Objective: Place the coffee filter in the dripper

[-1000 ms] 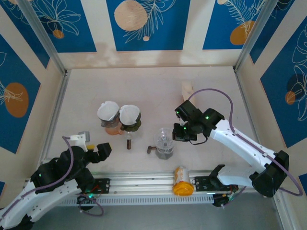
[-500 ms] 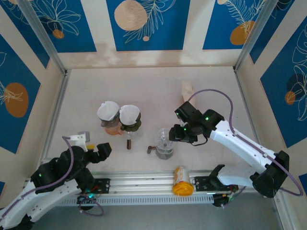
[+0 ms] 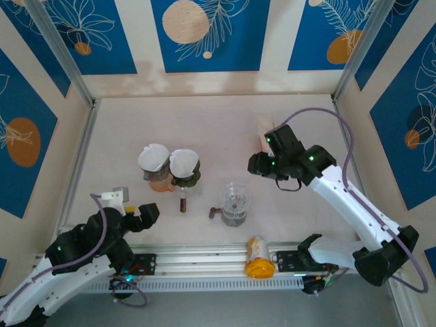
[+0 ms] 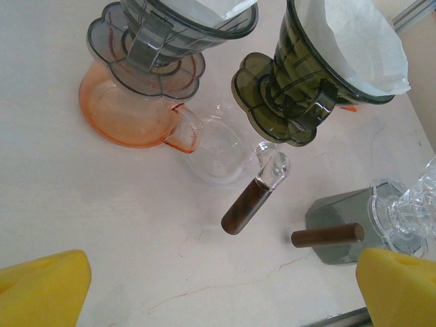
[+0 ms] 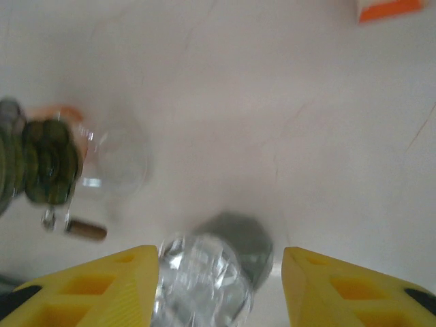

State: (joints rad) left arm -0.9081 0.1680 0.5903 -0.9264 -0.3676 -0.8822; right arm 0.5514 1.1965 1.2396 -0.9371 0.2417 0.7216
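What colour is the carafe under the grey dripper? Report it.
Translucent orange carafe, seen best in the left wrist view.

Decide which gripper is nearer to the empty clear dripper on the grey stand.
Right. The right gripper hangs just beyond the clear dripper, slightly to its right. The left gripper sits far off to the dripper's left, a little nearer the front.
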